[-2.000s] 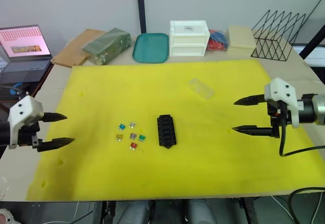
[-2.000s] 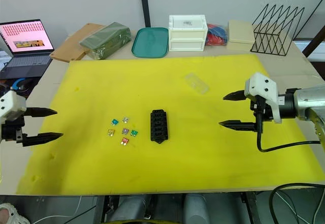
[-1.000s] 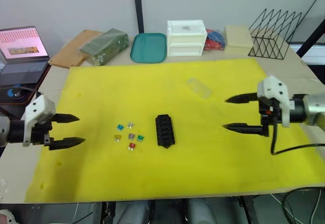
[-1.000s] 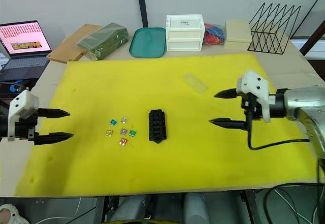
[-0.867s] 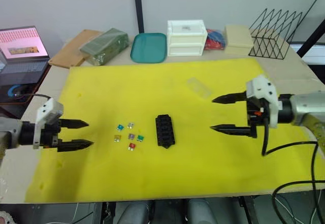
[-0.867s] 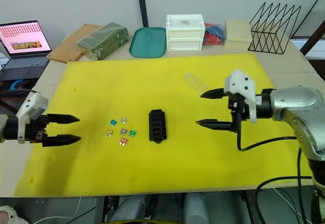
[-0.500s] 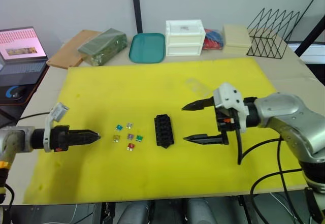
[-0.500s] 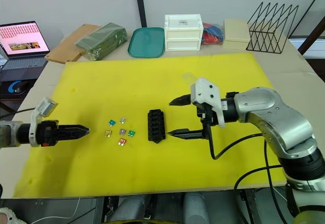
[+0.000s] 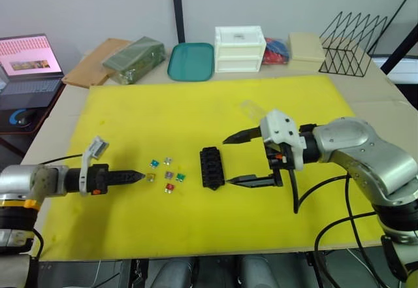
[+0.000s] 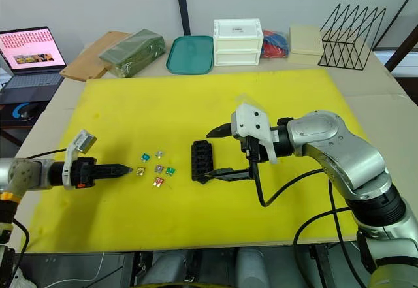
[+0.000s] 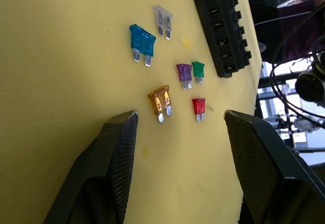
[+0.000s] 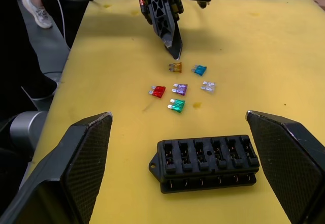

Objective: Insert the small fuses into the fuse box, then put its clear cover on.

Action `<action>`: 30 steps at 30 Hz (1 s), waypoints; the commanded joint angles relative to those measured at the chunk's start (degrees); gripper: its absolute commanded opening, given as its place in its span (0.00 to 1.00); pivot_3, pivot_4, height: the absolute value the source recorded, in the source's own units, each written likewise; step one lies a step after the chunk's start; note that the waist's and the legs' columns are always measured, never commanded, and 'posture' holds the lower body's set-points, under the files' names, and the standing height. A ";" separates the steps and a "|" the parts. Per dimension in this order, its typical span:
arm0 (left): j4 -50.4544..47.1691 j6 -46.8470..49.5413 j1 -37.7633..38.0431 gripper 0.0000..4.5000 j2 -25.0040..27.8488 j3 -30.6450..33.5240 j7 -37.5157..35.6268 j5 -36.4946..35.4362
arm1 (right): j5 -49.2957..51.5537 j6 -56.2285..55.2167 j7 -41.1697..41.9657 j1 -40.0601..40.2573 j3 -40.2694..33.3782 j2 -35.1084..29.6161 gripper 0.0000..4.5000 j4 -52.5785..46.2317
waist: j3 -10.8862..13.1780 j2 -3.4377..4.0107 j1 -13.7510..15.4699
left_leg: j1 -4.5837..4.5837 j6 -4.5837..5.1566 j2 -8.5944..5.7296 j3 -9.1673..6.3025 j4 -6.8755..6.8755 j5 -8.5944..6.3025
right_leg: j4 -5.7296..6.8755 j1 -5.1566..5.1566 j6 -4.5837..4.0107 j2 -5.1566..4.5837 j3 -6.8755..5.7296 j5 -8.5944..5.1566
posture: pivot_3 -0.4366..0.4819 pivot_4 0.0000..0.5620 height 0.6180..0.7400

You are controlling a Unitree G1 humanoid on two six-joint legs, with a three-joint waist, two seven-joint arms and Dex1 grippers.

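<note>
The fuse box [image 10: 202,161] lies mid-mat, every slot empty. The right gripper [image 10: 212,152] straddles its right side, jaws spread wide — likely to steady it. Left of the box lie six loose fuses [image 10: 157,166]; the left gripper [image 11: 180,132], jaws parted, points at the orange one — probably the first pick. The clear cover [image 10: 251,107] waits behind the box, to its right.

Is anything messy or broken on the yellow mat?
Nothing looks broken. The six small fuses lie loose and flat beside the fuse box, whose slots are all empty. The clear cover lies apart, farther back on the yellow mat.
</note>
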 commanded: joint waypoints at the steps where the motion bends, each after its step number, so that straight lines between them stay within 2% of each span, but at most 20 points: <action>1: -0.92 0.44 -0.57 0.64 -0.42 -1.00 0.55 -0.28 | 0.32 -0.24 -0.47 -0.98 -0.96 0.34 1.00 -2.16 | 0.00 0.00 0.01 | 0.00 0.00 0.00 0.00 0.00 0.00 | 0.00 0.00 0.00 0.00 0.00 0.00 | 0.48 0.27 1.00; 7: -0.65 -0.80 -1.09 0.64 -1.02 -4.52 -0.91 0.84 | 0.02 0.03 -1.25 -1.43 -0.96 0.55 1.00 -2.26 | -0.01 0.00 0.13 | 0.00 0.00 -0.01 0.01 0.02 0.00 | 0.02 0.01 0.00 -0.02 0.01 0.00 | 0.48 0.27 1.00; 17: -0.07 -2.61 -0.87 0.64 -2.11 -5.42 -1.12 1.40 | -0.81 0.02 -1.52 -1.29 -0.59 0.50 1.00 -2.67 | -0.02 0.00 0.14 | 0.00 0.00 -0.02 0.02 0.03 0.00 | 0.03 0.00 0.00 -0.02 0.01 0.00 | 0.48 0.27 1.00; 20: 3.26 -4.83 -0.85 0.64 -2.85 -5.15 -1.12 2.61 | -1.00 0.00 -1.49 -1.20 -0.55 0.33 1.00 -2.87 | -0.03 0.01 0.17 | 0.00 0.00 -0.02 0.02 0.03 0.00 | 0.03 0.01 0.00 -0.02 0.01 0.00 | 0.48 0.27 1.00; 25: 9.66 -8.43 -1.74 0.27 -3.67 -5.71 -2.51 5.07 | -1.33 -0.13 -1.22 -1.21 -0.45 0.19 1.00 -2.93 | -0.06 0.01 0.10 | 0.01 0.00 -0.02 0.03 0.05 0.00 | 0.06 0.01 0.00 -0.01 0.01 0.00 | 0.48 0.27 1.00; 30: 13.66 -11.98 -1.88 0.27 -3.98 -6.51 -3.83 7.46 | -1.58 -0.18 -0.96 -1.43 -0.32 0.17 1.00 -2.75 | -0.18 0.09 0.02 | 0.06 -0.01 -0.02 0.04 0.04 0.01 | 0.10 0.00 0.00 -0.01 0.03 0.00 | 0.48 0.27 1.00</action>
